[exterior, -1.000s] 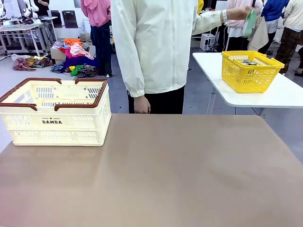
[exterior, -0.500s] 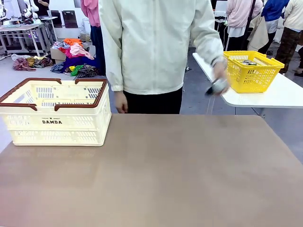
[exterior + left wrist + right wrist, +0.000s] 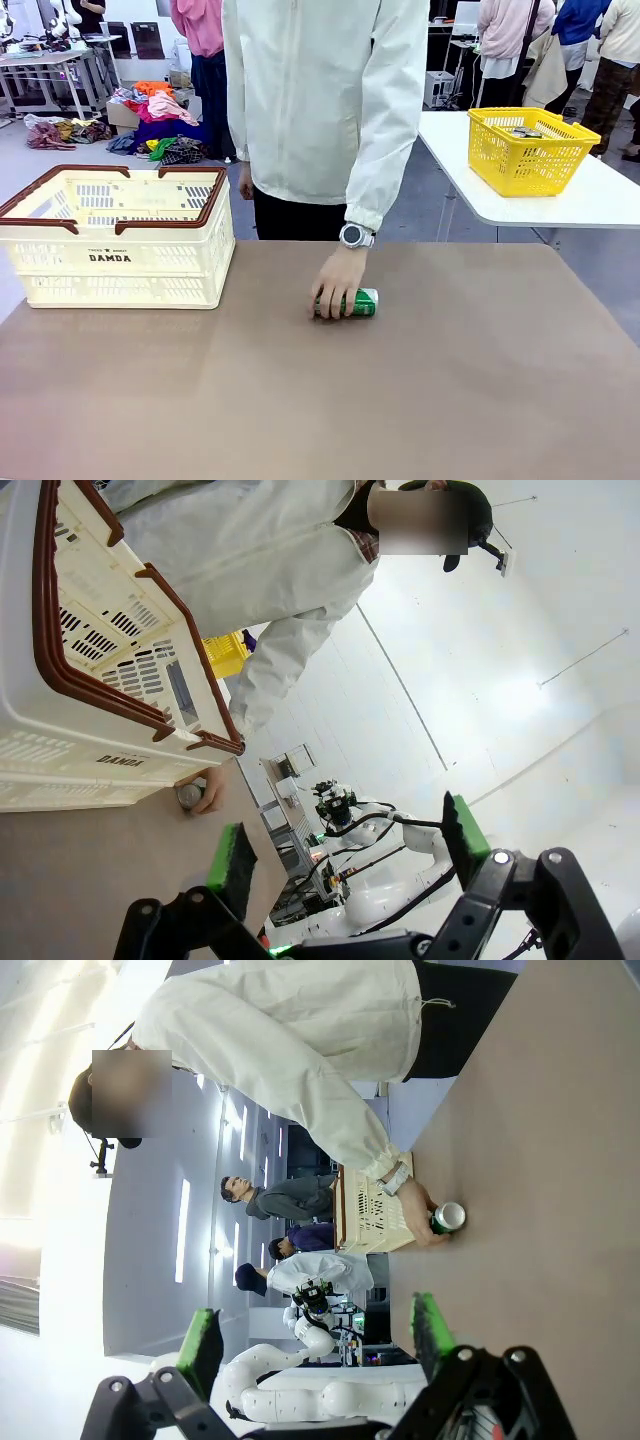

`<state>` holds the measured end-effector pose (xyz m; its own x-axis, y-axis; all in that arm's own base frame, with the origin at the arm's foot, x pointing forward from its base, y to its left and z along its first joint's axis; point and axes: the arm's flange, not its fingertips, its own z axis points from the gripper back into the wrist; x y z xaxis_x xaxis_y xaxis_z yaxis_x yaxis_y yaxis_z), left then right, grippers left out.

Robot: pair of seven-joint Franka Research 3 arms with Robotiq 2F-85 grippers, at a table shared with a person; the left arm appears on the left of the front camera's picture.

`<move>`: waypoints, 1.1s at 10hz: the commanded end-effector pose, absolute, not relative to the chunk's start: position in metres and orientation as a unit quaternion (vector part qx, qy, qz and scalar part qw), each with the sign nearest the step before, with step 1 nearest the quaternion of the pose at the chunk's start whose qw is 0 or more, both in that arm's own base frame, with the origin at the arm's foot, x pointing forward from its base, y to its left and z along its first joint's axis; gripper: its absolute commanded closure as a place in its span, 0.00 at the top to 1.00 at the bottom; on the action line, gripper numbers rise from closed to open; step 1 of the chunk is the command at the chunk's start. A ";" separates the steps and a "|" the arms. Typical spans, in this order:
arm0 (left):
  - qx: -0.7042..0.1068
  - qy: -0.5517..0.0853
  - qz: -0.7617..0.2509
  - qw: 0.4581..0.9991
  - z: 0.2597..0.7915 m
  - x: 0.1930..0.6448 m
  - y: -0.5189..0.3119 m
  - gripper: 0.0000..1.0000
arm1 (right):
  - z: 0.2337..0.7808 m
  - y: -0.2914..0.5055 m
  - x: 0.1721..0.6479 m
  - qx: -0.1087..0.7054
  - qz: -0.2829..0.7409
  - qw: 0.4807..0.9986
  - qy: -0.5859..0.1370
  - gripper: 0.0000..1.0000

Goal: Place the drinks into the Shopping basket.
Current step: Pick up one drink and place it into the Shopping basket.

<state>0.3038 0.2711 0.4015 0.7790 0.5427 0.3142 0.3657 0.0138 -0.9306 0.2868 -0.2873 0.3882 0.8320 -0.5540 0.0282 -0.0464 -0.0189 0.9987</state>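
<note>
Well, from the front, the person's hand is wrapped over a green drink can lying on its side near the middle of the worktop, well apart from the Shopping basket at the robot's left. A yellow mesh basket sits on a separate table behind. My worry is that a can on its side may roll once that hand lets go, and any reach made while the hand covers it risks hitting the person's knuckles. In the left wrist view, the left fingers are spread wide with nothing between them. The Shopping basket looms close, and past its corner the hand and the can's silver top just peek out, so from that side the basket wall could get clipped on the way over. In the right wrist view, the right fingers also stand wide apart and empty. Here the can shows its round end plainly, with open worktop between, and the person's watch is visible at the cuff. That clear line to the can is something the left wrist view lacks.
</note>
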 end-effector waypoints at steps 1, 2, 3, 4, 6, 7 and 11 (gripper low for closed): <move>-0.703 -0.325 0.067 0.629 0.401 0.301 0.271 1.00 | 0.392 -0.287 0.284 0.692 -0.195 0.663 -0.208 1.00; -0.703 -0.325 0.067 0.629 0.401 0.301 0.271 1.00 | 0.392 -0.287 0.284 0.692 -0.195 0.663 -0.208 1.00; -0.703 -0.325 0.067 0.629 0.401 0.301 0.271 1.00 | 0.392 -0.287 0.284 0.692 -0.195 0.663 -0.208 1.00; -0.703 -0.325 0.067 0.629 0.401 0.301 0.271 1.00 | 0.392 -0.287 0.284 0.692 -0.195 0.663 -0.208 1.00; -0.703 -0.325 0.067 0.629 0.401 0.301 0.271 1.00 | 0.392 -0.287 0.284 0.692 -0.195 0.663 -0.208 1.00; -0.703 -0.325 0.067 0.629 0.401 0.301 0.271 1.00 | 0.392 -0.287 0.284 0.692 -0.195 0.663 -0.208 1.00; -0.703 -0.325 0.067 0.629 0.401 0.301 0.271 1.00 | 0.402 -0.275 0.295 0.673 -0.151 0.695 -0.203 1.00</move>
